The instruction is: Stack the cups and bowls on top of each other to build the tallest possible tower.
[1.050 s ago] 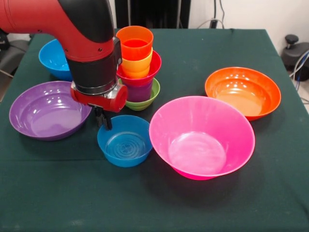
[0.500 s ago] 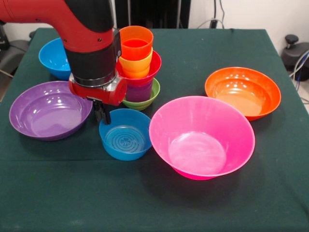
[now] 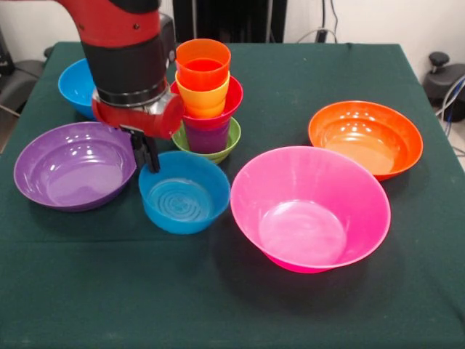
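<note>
- Gripper (image 3: 151,161) pinches the rim of a small, glossy blue bowl (image 3: 184,201), centre-left.
- Tower (image 3: 206,98) of nested plastic cups and bowls stands just behind.
- Dark green cloth (image 3: 240,305) covers the table.

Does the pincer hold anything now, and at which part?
Yes. The pincer grips the small blue bowl by its rim, on the side nearest the purple bowl.

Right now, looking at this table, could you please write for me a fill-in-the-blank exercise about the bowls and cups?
1. The top cup of the tower is ____.
2. The largest bowl on the table is ____.
3. The end effector sits at the rim of the small ____ bowl.
4. At the bottom of the tower sits a ____ bowl.

Missing words: orange; pink; blue; green
</note>
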Controlling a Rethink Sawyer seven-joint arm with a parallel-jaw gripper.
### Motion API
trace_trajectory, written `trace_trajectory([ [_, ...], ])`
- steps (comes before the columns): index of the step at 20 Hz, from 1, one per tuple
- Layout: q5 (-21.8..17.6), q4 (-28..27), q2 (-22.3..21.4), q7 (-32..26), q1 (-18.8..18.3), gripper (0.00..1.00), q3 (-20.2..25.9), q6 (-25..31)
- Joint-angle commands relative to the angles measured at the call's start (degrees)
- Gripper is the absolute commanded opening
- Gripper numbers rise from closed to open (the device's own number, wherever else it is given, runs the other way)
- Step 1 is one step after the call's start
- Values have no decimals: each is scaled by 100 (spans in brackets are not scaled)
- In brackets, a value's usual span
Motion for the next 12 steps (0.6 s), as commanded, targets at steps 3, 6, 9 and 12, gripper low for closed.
trace_trajectory([
  [3,141,561,-284,-230,-92,0,-31,-96],
  [6,174,816,-468,-305,-214,0,-22,-164],
  [9,154,1069,-674,-341,-341,0,-56,-269],
  [12,125,1361,-852,-367,-538,0,-60,-403],
])
